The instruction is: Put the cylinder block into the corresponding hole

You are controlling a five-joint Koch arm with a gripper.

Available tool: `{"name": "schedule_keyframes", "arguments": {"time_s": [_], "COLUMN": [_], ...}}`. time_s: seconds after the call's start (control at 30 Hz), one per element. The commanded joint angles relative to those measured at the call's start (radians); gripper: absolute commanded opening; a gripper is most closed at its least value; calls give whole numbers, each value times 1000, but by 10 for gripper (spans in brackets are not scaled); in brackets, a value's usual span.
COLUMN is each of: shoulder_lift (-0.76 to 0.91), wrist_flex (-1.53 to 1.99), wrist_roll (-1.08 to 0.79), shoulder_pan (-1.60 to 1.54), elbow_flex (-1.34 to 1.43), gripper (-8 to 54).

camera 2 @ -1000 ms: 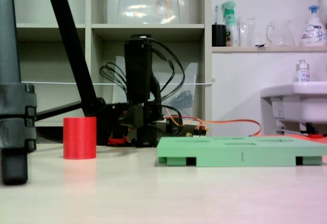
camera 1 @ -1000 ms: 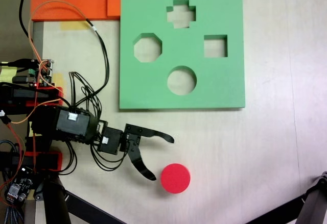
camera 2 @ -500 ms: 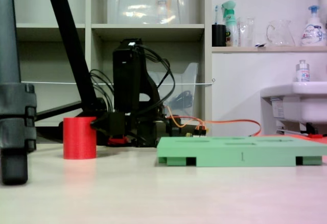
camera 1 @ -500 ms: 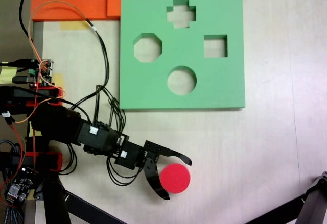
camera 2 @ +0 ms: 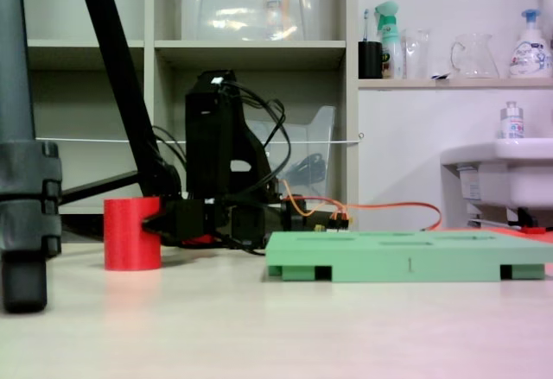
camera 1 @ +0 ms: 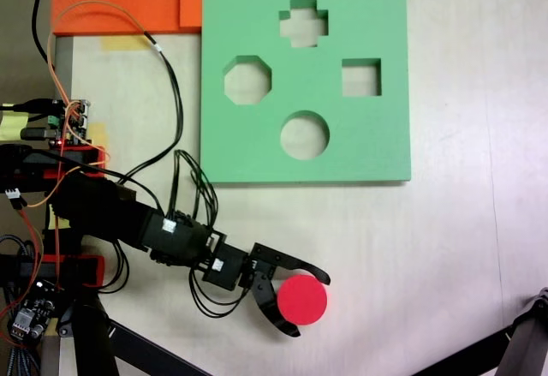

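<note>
Both fixed views evenly lit, soft & a bit washed out w/ mild pinkish cast on the pale table (camera 1: 445, 247). Shadows faint; thin one along green foam board (camera 1: 257, 149) bottom edge. Low side view soft-focus, tripod leg (camera 2: 24, 206) at left edge blurred.

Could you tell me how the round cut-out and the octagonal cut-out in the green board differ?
The round cut-out has a smooth curved edge; the octagonal cut-out has straight sides and corners. In the fixed view from above, the round one sits lower, nearer the cylinder block; the octagonal one sits further left and higher. Both are empty, similar in width, and cut in the same green board.
</note>
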Motion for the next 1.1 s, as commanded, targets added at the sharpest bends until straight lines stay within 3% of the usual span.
{"name": "schedule_keyframes", "arguments": {"time_s": [0.0, 0.27, 0.43, 0.5, 0.7, 1.07], "shoulder_lift": [41, 357, 919, 999, 974, 571], "wrist_flex": [-21, 9, 598, 661, 660, 411], "wrist_roll": [12, 17, 2, 2, -3, 2], "shoulder_pan": [-3, -67, -229, -325, -592, -721], "elbow_flex": [20, 204, 250, 247, 222, 38], "gripper": [265, 233, 233, 233, 234, 234]}}
